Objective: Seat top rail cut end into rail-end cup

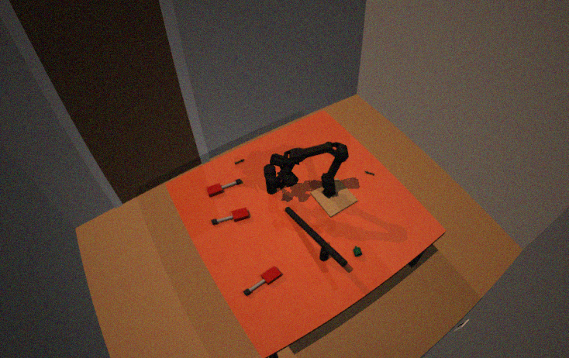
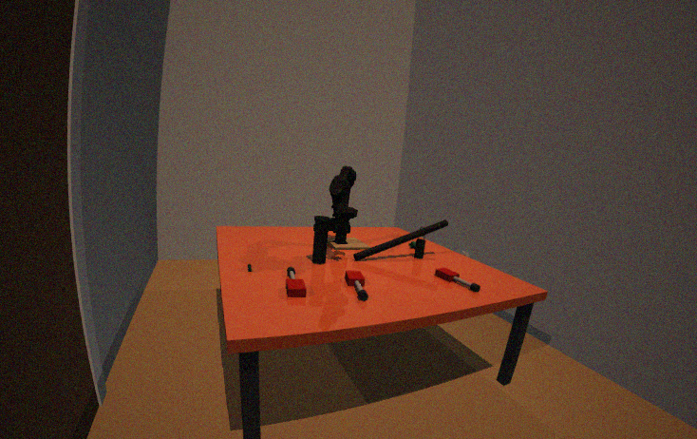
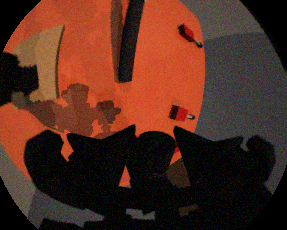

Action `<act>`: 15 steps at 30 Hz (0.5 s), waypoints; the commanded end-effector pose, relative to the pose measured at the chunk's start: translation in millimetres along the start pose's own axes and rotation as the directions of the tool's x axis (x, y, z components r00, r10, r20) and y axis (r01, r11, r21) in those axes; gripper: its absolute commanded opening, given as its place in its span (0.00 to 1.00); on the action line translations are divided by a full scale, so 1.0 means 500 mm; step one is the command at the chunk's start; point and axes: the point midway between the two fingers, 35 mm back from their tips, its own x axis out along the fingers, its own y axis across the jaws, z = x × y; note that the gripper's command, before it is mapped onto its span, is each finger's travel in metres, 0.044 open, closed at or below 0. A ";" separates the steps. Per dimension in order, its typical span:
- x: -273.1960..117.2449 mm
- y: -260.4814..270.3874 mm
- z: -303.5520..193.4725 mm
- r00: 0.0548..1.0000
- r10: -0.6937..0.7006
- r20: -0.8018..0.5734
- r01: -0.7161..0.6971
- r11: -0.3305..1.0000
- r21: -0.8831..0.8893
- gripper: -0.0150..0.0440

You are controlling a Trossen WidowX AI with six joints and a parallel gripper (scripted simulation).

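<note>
The dark rail (image 1: 308, 226) (image 2: 397, 240) (image 3: 131, 45) slopes across the short line post (image 1: 324, 254) (image 2: 419, 248). Its low end is down by the table top, apart from the big post; its other end is raised. The loop cap is too dark to make out. The big post (image 1: 268, 183) (image 2: 319, 248) stands upright. My gripper (image 3: 155, 127) is open at the post's top, its fingers apart on either side of the post top in the wrist view. It is well clear of the rail. The brace band and end cup cannot be told from the dark fingers and post.
Three red blocks with grey rods lie on the orange table (image 1: 233, 249) (image 2: 274, 321), one (image 1: 240, 214) (image 2: 354, 277) nearest the rail's low end. A green piece (image 1: 356, 251) lies near the raised rail end. Small dark pieces (image 1: 239, 161) (image 1: 369, 173) lie further off. The arm stands on a tan board (image 1: 333, 206).
</note>
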 end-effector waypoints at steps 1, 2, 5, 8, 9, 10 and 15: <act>-0.015 -0.011 0.016 1.000 -0.002 -0.004 0.002 1.000 0.003 0.92; -0.022 -0.015 0.024 1.000 -0.002 -0.004 0.002 1.000 0.004 0.97; -0.041 -0.026 0.047 1.000 -0.003 -0.004 0.003 1.000 0.006 1.00; -0.061 -0.035 0.068 1.000 -0.004 -0.004 0.004 1.000 0.008 1.00; -0.064 -0.037 0.072 1.000 -0.005 -0.003 0.005 1.000 0.008 1.00; -0.066 -0.037 0.074 1.000 -0.005 -0.003 0.005 1.000 0.008 1.00; -0.068 -0.047 0.085 1.000 -0.007 0.007 0.007 0.994 0.106 1.00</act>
